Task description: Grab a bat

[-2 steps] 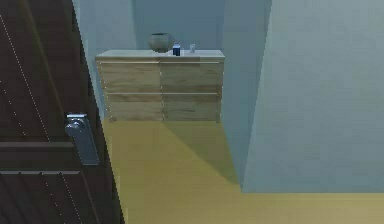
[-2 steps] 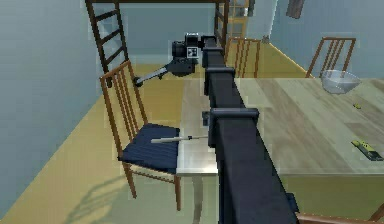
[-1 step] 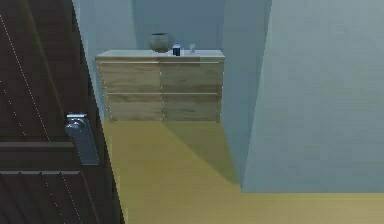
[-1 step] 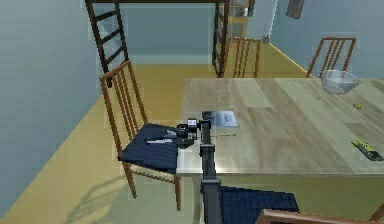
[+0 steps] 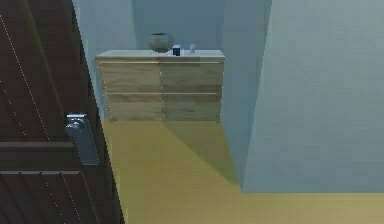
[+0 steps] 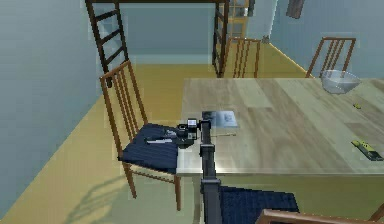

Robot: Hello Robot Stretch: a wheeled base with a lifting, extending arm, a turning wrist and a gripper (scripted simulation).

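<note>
Arm side view. The arm [image 6: 208, 165] rises from the bottom edge and crosses the near left corner of the wooden counter [image 6: 300, 135]. The hand [image 6: 178, 135] sits at the counter's left edge, over the gap between the counter and a wooden chair [image 6: 125, 100]. The chair carries a dark blue cushion [image 6: 145, 150]. The pale slim shape over that cushion is one of the hand's own fingers. The set of the fingers cannot be told, nor whether the hand holds anything.

On the counter:
- A book [image 6: 225, 120] lies just right of the arm's far end, near the left edge.
- A pale bowl [image 6: 340, 80] stands near the far right corner.
- A small dark and yellow item [image 6: 368, 150] lies near the right edge.

A second blue-cushioned seat [image 6: 255, 205] sits against the near edge. A dark ladder frame [image 6: 108, 35] stands farther out. Left of the chair the yellow floor [image 6: 60, 170] runs open to the blue wall.

Forward view. A dark door [image 5: 40, 110] with a metal handle [image 5: 82, 135] blocks the left. A wooden dresser [image 5: 160, 90] closes the far end of the alcove, with a bowl [image 5: 160, 42] on top. A wall corner [image 5: 245, 110] narrows the right side. Open floor lies between.
</note>
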